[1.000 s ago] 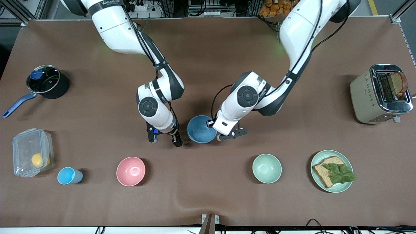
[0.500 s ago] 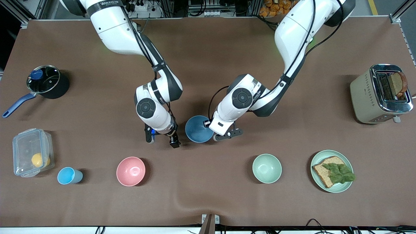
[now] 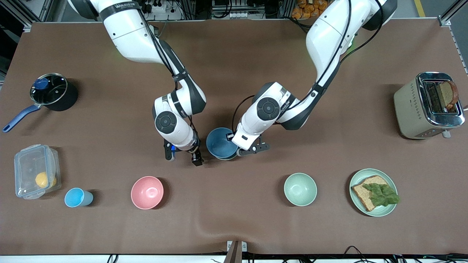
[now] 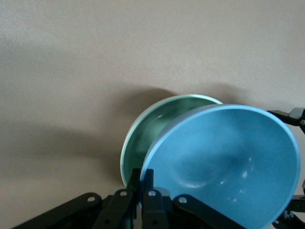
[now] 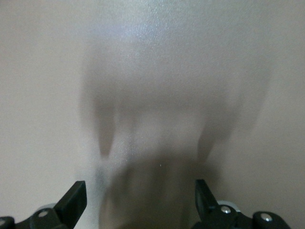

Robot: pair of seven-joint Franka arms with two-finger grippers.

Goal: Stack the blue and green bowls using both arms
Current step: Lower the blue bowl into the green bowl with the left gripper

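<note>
My left gripper (image 3: 234, 145) is shut on the rim of the blue bowl (image 3: 220, 142) near the table's middle. In the left wrist view its fingers (image 4: 142, 174) pinch that rim, and the blue bowl (image 4: 228, 162) is tilted over the green bowl (image 4: 143, 138), which stands on the table right beneath it. I cannot tell whether the two touch. In the front view the blue bowl hides the green bowl almost wholly. My right gripper (image 3: 184, 157) is open and empty, low over bare table beside the blue bowl, toward the right arm's end. The right wrist view (image 5: 140, 191) shows only table.
A paler mint-green bowl (image 3: 300, 189), a pink bowl (image 3: 147, 192) and a small light-blue cup (image 3: 76, 197) stand nearer the camera. There are also a green plate with bread (image 3: 373, 192), a toaster (image 3: 427, 105), a clear box (image 3: 36, 171) and a lidded pot (image 3: 51, 91).
My left gripper has carried the blue bowl a little toward the right arm's end of the table. The right gripper has hardly moved.
</note>
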